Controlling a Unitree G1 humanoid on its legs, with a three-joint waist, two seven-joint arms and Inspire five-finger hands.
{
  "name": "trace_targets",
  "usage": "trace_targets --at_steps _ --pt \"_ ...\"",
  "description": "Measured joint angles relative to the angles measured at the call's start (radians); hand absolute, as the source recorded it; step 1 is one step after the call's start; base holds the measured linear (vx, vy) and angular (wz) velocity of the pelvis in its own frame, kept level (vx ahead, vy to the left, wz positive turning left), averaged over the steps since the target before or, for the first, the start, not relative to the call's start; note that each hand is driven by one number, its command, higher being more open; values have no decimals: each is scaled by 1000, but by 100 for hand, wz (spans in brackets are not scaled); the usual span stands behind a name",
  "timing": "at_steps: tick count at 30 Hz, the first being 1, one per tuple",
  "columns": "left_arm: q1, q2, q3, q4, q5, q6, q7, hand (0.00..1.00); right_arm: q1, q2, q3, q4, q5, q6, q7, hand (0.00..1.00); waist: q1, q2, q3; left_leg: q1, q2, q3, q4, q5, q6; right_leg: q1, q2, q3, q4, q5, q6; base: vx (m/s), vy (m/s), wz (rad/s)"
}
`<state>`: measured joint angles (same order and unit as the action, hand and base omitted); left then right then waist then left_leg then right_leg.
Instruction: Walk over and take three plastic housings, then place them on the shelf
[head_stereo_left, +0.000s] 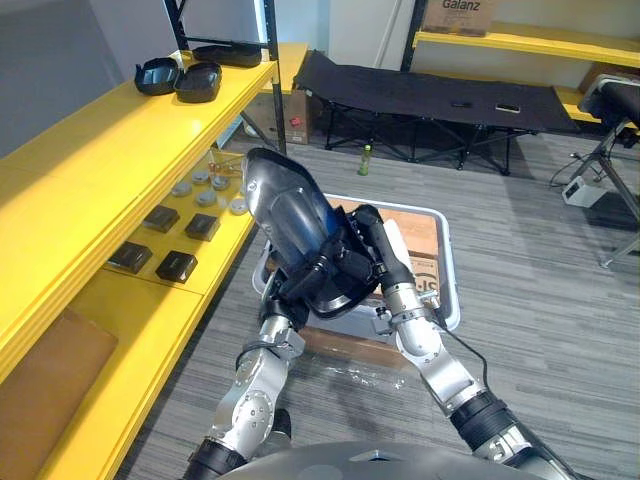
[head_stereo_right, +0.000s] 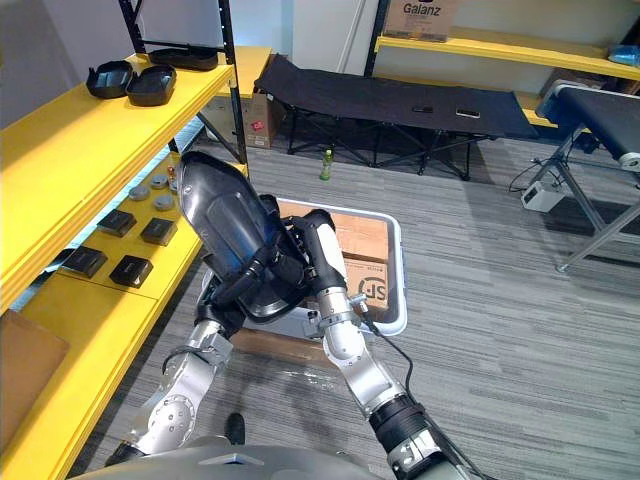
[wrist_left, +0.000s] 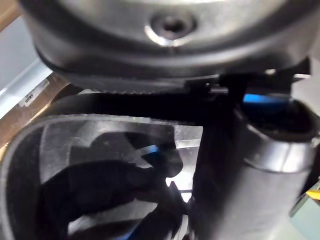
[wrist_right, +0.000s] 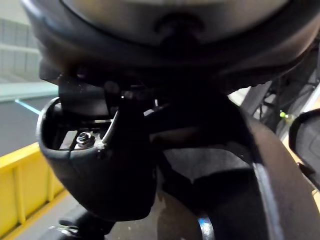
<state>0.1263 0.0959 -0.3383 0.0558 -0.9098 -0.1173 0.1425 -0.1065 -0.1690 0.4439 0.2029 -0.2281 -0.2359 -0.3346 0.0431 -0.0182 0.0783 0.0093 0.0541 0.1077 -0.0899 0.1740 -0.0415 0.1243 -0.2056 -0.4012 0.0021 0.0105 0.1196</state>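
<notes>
1. I have one glossy dark plastic housing (head_stereo_left: 285, 205), long and rounded like a shell, held up in front of the robot between both hands. Its narrower end is tilted up and toward the robot's left.
2. The left hand (head_stereo_left: 300, 288) is at the housing's lower end, fingers still closing round the rim, so it is not yet gripping the housing.
3. The right hand (head_stereo_left: 372, 245) lies against the housing's right flank and touches it. Its fingers run behind the shell, and they are curled.
4. Below the held housing, a pale grey plastic crate (head_stereo_left: 449, 275) stands on the grey plank floor (head_stereo_left: 540, 280), with a brown cardboard box (head_stereo_left: 418, 235) in it.
5. A long yellow shelf unit (head_stereo_left: 120, 150) runs along the robot's left, close by.
6. At the far end of its top level, two black tray-like plastic housings (head_stereo_left: 157, 75) lie side by side, touching. A third black moulded piece (head_stereo_left: 228, 54) lies just behind them.
7. On the lower level I see small black square boxes (head_stereo_left: 203, 227) nearer the robot and grey round discs (head_stereo_left: 207, 197) just beyond them.
8. Further off, a black folding cot (head_stereo_left: 420, 95) stands against the far wall, and a small green bottle (head_stereo_left: 365, 160) stands on the floor in front of it.
</notes>
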Motion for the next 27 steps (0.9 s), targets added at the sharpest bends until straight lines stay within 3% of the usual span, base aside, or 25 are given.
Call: trace_targets --at_steps 6,11,18,19,27 --pt "2 -1 4 13 -32 -61 0 0 22 47 2 -4 0 -28 -6 0 4 -9 -6 -2 0 1 0 -4 -5 0 0 -3 0 0 0 0 0 0" --pt "2 -1 -2 13 -33 -62 0 0 38 51 0 -4 0 -43 -21 0 2 -25 -16 -3 0 1 0 -8 -9 0 0 -4 0 0 -1 0 0 0" --pt "3 -6 -17 12 -29 -91 0 0 55 51 1 -18 1 -62 -25 0 -14 -26 -17 -3 0 2 0 -8 -10 0 0 -4 -1 -1 -1 0 0 0" --pt "3 -10 -17 12 -25 -97 0 100 56 50 1 -20 1 -66 -26 0 -16 -26 -17 -3 0 3 0 -8 -10 0 0 -4 -1 -1 -1 0 0 0" --pt "5 -12 -31 -33 -30 -96 -2 100 68 46 -17 -26 10 -92 -38 0 -18 -26 -17 -3 0 5 1 -12 -12 0 0 -4 -3 -1 -3 0 0 0"
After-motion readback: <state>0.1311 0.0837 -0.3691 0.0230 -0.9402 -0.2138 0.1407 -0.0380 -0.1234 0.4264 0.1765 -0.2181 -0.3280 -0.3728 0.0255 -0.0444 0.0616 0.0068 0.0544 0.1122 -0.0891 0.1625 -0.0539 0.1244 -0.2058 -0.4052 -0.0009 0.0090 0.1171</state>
